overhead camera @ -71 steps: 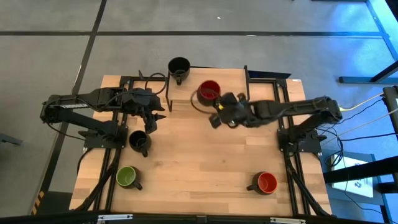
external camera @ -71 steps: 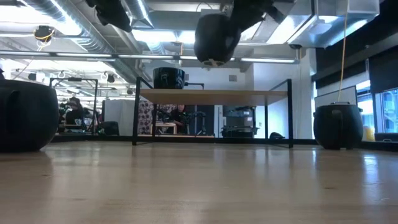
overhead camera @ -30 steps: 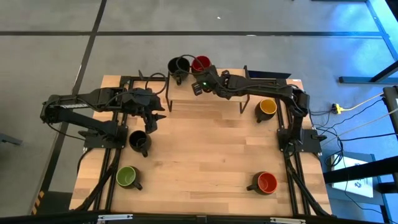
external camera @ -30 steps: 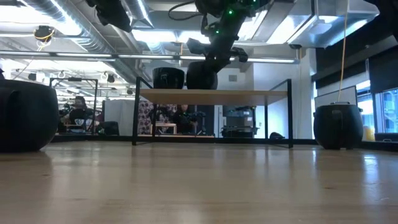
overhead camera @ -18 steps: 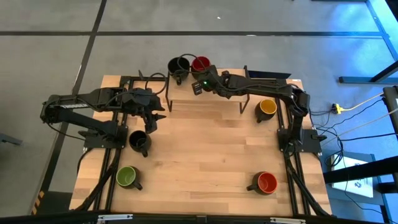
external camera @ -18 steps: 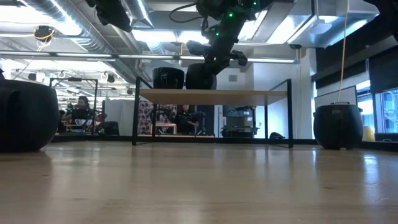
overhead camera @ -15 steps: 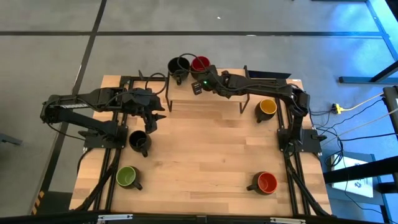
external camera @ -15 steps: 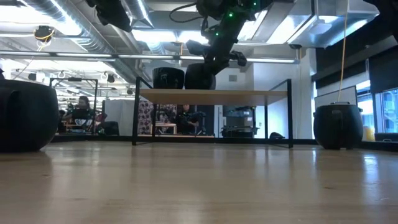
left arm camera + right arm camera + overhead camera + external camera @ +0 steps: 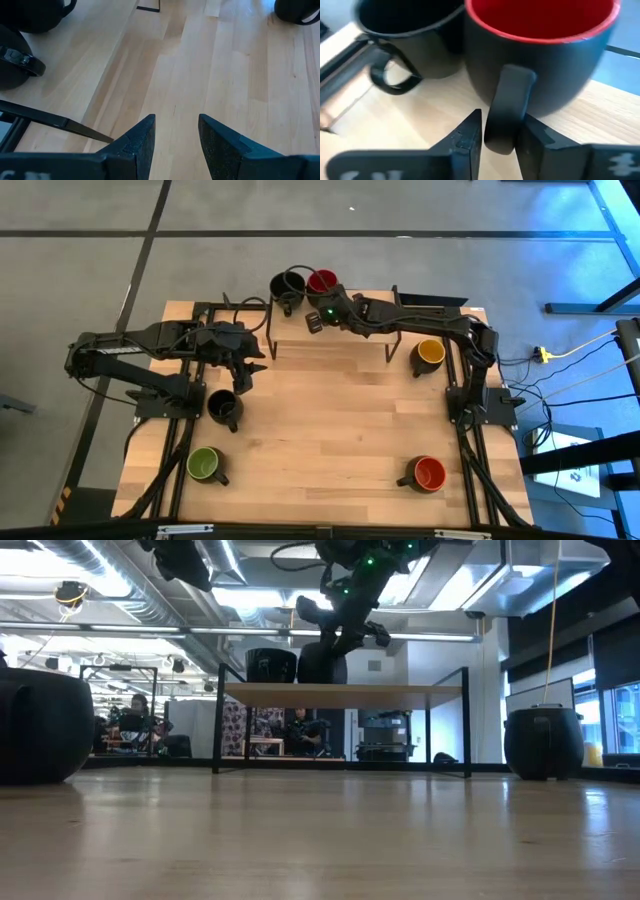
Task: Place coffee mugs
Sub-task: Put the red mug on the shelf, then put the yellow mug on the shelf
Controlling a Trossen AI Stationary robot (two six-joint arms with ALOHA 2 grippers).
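The dark red mug point(image 9: 322, 282) stands on the raised wooden shelf point(image 9: 300, 340) at the table's far edge, right beside a black mug point(image 9: 288, 286). My right gripper point(image 9: 321, 301) reaches over the shelf and is opening to let go of the red mug point(image 9: 540, 45). In the low view both mugs sit side by side on the shelf point(image 9: 345, 695). My left gripper point(image 9: 247, 378) hangs open above the table's left part, just beyond a second black mug point(image 9: 224, 408) that stands on the tabletop; in its wrist view, my left gripper point(image 9: 176, 120) shows bare wood between its fingers. My right gripper has the dark red mug's handle point(image 9: 506, 102) loosely between its two opening fingers, one finger point(image 9: 469, 135) on each flat side. It comes at the handle at a downward slant, from the table's near side. The mug stands upright with its base on the shelf.
On the tabletop stand a yellow mug point(image 9: 430, 352) at the right, a green mug point(image 9: 204, 465) near left and an orange-red mug point(image 9: 428, 474) near right. The shelf's black frame legs point(image 9: 218, 730) stand at the far side. Bare wood lies in the table's middle.
My right gripper carried the dark red mug from above the middle of the table toward the far edge and brought it down onto the shelf beside the black mug. The yellow mug came into view as the arm swung away. Over the last second the arm stayed almost still.
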